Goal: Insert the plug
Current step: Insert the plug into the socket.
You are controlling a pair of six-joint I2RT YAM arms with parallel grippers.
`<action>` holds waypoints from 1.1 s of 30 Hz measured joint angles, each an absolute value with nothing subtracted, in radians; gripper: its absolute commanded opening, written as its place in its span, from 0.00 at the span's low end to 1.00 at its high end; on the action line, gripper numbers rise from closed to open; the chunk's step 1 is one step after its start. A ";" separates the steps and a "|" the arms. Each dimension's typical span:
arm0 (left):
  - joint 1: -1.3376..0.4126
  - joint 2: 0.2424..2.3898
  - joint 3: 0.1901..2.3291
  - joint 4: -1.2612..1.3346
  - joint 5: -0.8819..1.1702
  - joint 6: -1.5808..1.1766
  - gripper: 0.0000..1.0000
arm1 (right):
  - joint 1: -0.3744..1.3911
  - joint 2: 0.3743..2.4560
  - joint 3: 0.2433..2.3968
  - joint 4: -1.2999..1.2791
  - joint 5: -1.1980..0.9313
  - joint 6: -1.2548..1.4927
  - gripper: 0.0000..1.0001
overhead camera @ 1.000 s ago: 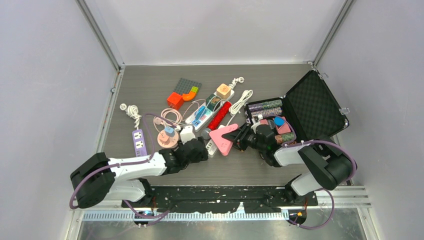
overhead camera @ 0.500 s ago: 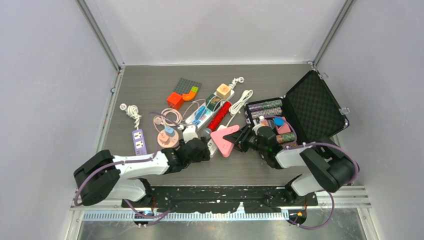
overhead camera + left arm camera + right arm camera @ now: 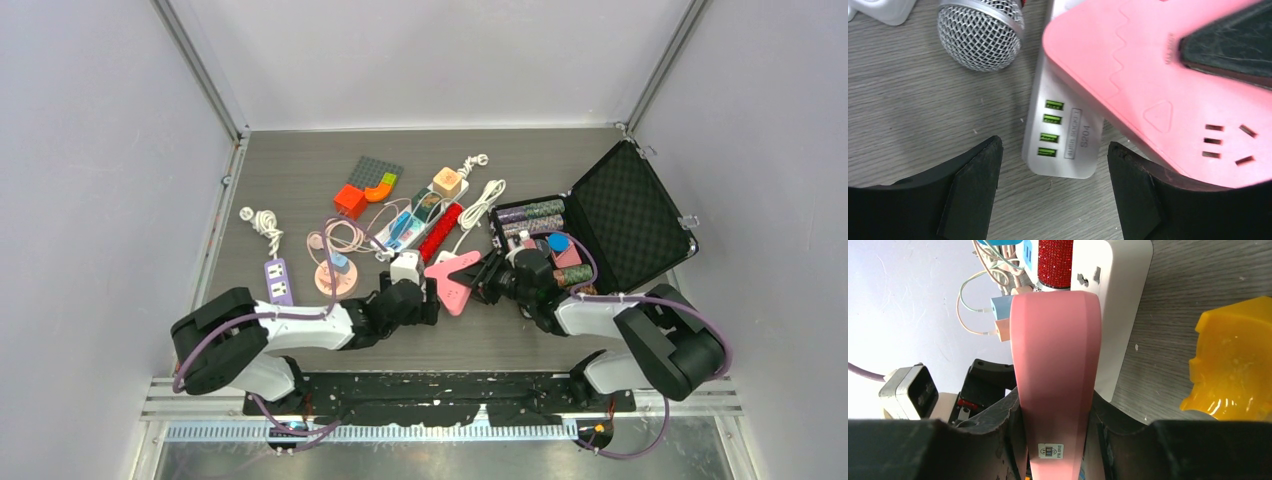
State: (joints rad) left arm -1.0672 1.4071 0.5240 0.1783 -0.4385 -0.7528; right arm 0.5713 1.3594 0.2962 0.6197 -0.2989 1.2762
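**A:** Little done, I take it?

**B:** Little. The pink strip point(image 3: 452, 277) sits mid-table, tilted up over the white strip point(image 3: 1060, 167). Its right edge is clamped in the right gripper point(image 3: 1057, 420), jaws pressed to both faces.

**A:** And the left gripper point(image 3: 1053, 146)?

**B:** Spread wide and holding nothing. It hovers above the white strip, just left of the pink one.

**A:** Sockets point(image 3: 1225, 145)?

**B:** Bare. Neither claw has a plug. Cords point(image 3: 480, 205) lie in the far heap, but I can't tell which is meant. Fetching and seating the plug all looks left to do.
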 measured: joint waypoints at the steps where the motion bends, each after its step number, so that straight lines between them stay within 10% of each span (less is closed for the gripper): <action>1: -1.069 1.414 0.524 0.191 -0.438 -0.748 0.77 | 0.571 1.370 0.298 0.631 -0.301 1.277 0.07; 5: -1.078 1.451 0.522 0.234 -0.437 -0.729 0.74 | 0.570 1.408 0.299 0.680 -0.309 1.280 0.08; 11: -1.087 1.505 0.529 0.274 -0.480 -0.722 0.36 | 0.567 1.450 0.299 0.741 -0.319 1.285 0.09; 17: -1.091 1.490 0.521 0.259 -0.503 -0.729 0.30 | 0.567 1.489 0.299 0.792 -0.335 1.285 0.09; 25: -1.091 1.363 0.434 0.196 -0.506 -0.751 0.36 | 0.603 1.616 0.309 0.941 -0.408 1.293 0.11; 33: -1.095 1.213 0.375 0.095 -0.495 -0.784 0.68 | 0.633 1.702 0.297 1.065 -0.450 1.299 0.15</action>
